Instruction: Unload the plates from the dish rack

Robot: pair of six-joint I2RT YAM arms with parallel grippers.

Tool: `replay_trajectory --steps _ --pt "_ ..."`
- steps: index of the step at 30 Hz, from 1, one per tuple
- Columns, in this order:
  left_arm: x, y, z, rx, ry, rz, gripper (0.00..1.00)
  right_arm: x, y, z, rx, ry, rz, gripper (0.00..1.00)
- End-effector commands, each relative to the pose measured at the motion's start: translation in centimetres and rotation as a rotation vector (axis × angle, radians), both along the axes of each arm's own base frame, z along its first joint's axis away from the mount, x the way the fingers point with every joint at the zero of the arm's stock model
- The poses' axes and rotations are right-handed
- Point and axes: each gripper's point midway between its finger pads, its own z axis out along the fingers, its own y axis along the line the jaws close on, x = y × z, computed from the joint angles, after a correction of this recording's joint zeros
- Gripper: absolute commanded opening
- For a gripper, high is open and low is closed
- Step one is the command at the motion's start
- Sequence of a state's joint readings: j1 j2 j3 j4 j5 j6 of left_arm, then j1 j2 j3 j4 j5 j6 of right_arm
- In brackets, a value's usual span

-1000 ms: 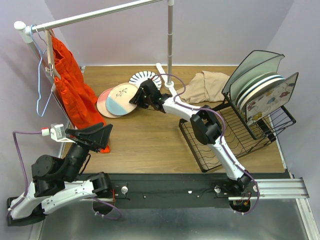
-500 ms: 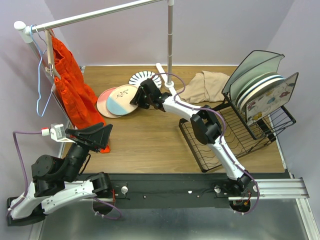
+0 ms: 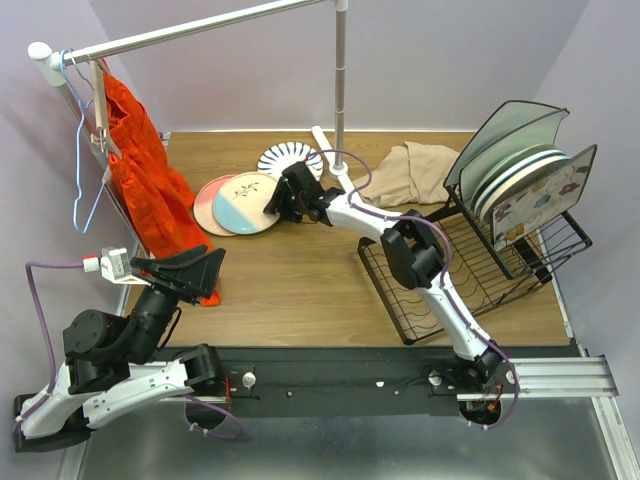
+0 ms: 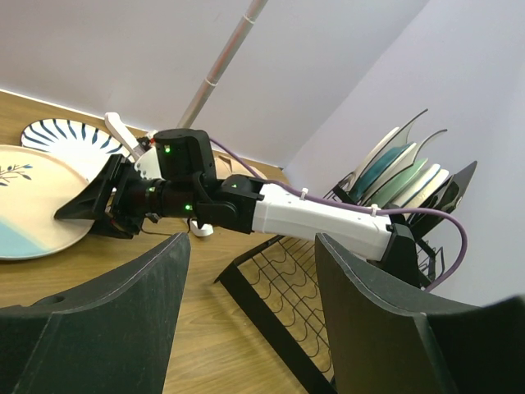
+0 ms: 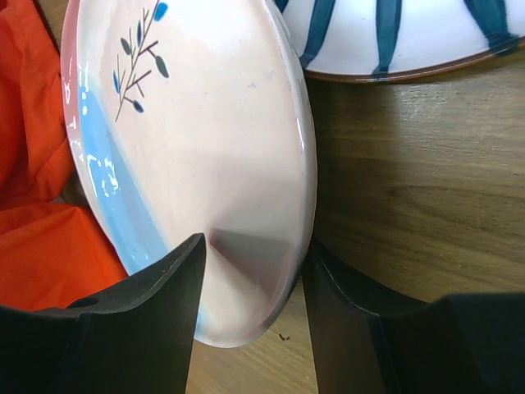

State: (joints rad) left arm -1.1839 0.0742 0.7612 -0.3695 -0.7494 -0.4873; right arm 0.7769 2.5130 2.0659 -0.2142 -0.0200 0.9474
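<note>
Well, the right hand [image 5: 254, 254] has let go. Its two fingers stand apart on each side of the rim of the pink-and-blue plate [image 5: 205, 123]. A shadow on the plate makes me think the finger over it is not pressing down. That plate is out of the dish rack [image 3: 470, 275]. It lies at 10 o'clock on the tabletop [image 3: 300, 290], partly on a pink plate [image 3: 203, 203]. The striped plate [image 5: 394, 33] is just beside it, toward 12 o'clock. The left hand [image 4: 254, 242] is wide open, holds nothing, and hangs near 8 o'clock.

What could go wrong? The rim sits between the fingers. If the right hand lifts or swings sideways before it backs straight off, a finger could hook the rim and tip or drag the plate. The plate rests on another plate, so it may slide easily. It could bump the striped one or slip toward the orange cloth [image 3: 145, 175] at 9 o'clock. The arm also passes close to the rail pole [image 3: 341, 90]. The standing plates [image 3: 520, 180] at 3 o'clock lean close together, so pulling one could knock the next.

Some things are hard to see. I cannot tell if the other finger touches the rim or the wood. The pink plate is mostly covered. I cannot count the standing plates, because they hide each other.
</note>
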Motion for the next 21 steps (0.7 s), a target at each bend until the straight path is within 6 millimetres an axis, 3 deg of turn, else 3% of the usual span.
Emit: replay_trajectory --steps 1,12,17,21 --pt "0.3 0.3 -0.3 0.002 0.019 0.027 0.71 0.6 -0.8 2.6 -0.007 -0.059 -0.034 0.58" --pt "0.3 0.3 -0.2 0.001 0.016 0.026 0.71 1.1 -2.2 2.9 -0.053 -0.087 -0.078 0.57" --pt "0.3 0.4 -0.2 0.004 0.015 0.030 0.71 1.4 -2.4 3.1 -0.069 -0.105 -0.082 0.50" --pt "0.3 0.3 -0.2 0.005 0.014 0.027 0.71 1.6 -2.1 3.4 -0.063 -0.112 -0.076 0.39"
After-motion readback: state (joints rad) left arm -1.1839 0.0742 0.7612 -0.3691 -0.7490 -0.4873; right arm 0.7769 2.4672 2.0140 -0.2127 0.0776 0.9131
